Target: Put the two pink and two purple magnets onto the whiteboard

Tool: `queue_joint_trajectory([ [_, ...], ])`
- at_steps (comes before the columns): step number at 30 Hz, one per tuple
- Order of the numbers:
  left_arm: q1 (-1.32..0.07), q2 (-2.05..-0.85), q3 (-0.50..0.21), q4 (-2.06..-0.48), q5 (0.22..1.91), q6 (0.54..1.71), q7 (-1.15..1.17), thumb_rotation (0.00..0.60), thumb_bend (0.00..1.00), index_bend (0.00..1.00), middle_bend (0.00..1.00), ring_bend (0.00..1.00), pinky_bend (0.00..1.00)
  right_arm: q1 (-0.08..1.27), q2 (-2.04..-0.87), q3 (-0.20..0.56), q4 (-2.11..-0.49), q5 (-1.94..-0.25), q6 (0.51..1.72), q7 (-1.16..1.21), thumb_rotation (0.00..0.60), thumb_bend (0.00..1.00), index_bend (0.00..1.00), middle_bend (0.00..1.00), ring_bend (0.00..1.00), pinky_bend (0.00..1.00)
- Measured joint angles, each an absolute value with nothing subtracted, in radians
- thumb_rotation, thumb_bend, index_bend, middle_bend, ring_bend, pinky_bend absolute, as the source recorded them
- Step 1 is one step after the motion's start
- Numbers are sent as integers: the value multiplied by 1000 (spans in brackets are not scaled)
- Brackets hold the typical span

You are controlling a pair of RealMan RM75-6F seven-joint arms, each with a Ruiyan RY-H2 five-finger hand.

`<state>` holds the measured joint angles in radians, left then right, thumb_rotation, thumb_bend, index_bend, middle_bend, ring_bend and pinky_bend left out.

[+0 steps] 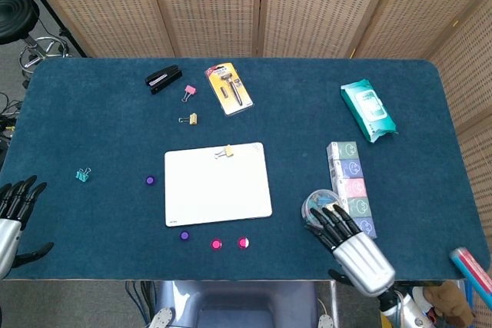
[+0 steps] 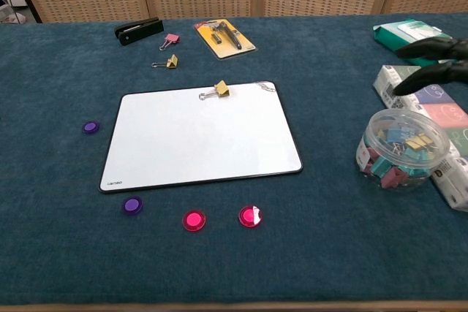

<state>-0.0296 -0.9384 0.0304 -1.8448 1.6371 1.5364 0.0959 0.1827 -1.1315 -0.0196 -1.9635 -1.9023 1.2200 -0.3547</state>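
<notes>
The left hand (image 1: 14,209) is cut by the left edge in the head view, so only its fingers and part of its silver body show; the chest view does not show it. The right hand (image 1: 350,240) covers part of the clip jar (image 1: 313,207) there, and in the chest view only its dark fingertips (image 2: 431,60) enter from the right edge. The box row (image 2: 439,118) and wipes pack (image 2: 406,32) are cut by that edge. The print on the whiteboard (image 2: 201,135) corner is too small to read.
</notes>
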Motion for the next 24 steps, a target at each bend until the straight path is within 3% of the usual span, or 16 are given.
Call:
queue_joint_trajectory([
  [5, -32, -932, 29, -1845, 1633, 1532, 82, 600, 8, 0, 0, 0, 0, 250, -1226, 14, -2007, -1807, 1090, -465, 600, 9, 247, 0, 0, 0],
  [10, -34, -931, 29, -1845, 1630, 1528, 78, 600, 8, 0, 0, 0, 0, 308, -1331, 52, -2022, -1686, 994, -579, 600, 102, 288, 0, 0, 0],
  [13, -36, -930, 28, -1845, 1625, 1523, 76, 600, 8, 0, 0, 0, 0, 337, -1387, 75, -2018, -1617, 961, -633, 600, 131, 286, 0, 0, 0],
  [17, -40, -928, 26, -1847, 1618, 1514, 68, 600, 8, 0, 0, 0, 0, 368, -1454, 102, -1998, -1510, 934, -715, 600, 250, 285, 0, 0, 0],
  [24, -44, -924, 25, -1847, 1612, 1508, 61, 600, 8, 0, 0, 0, 0, 425, -1554, 124, -1954, -1321, 918, -856, 600, 265, 304, 0, 0, 0],
])
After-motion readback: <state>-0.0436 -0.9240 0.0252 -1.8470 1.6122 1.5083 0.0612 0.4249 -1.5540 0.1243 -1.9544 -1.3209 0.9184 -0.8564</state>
